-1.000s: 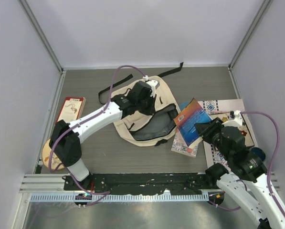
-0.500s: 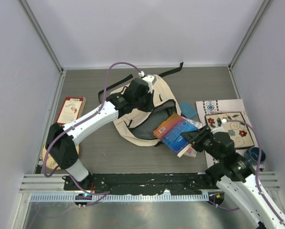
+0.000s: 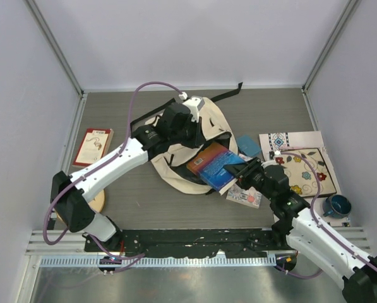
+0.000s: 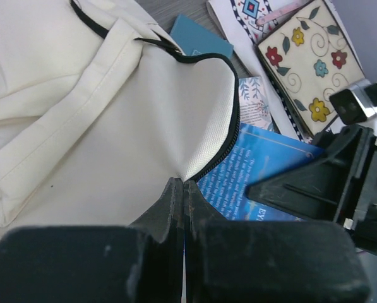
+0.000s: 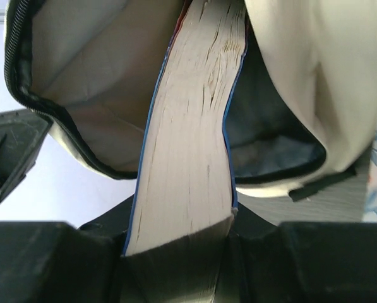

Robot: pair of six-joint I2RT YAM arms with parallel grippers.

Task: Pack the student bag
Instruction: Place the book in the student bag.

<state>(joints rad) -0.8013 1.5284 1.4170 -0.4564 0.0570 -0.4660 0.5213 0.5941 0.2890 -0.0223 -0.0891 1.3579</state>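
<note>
The student bag (image 3: 175,165), cream fabric with black straps, lies mid-table with its zipped mouth facing right. My left gripper (image 3: 187,136) is shut on the upper edge of that mouth (image 4: 184,187) and holds the flap up. A thick blue book (image 3: 210,163) is clamped in my right gripper (image 3: 240,171), its far end inside the mouth. In the right wrist view the book's pale page edge (image 5: 188,145) runs from my jaws into the bag's dark interior (image 5: 270,151). The left wrist view shows the blue cover (image 4: 264,167) just under the zipper edge.
A red-brown book (image 3: 92,144) lies at the left, with a wooden disc (image 3: 97,201) near the left arm's base. On the right are a flowered board (image 3: 307,170) on a patterned cloth (image 3: 290,137), a blue mug (image 3: 336,205), a small blue card (image 3: 248,145) and a booklet (image 3: 245,196).
My right arm has swung left carrying the blue book from over the booklet to the bag's mouth. My left gripper has risen, still holding the flap.
</note>
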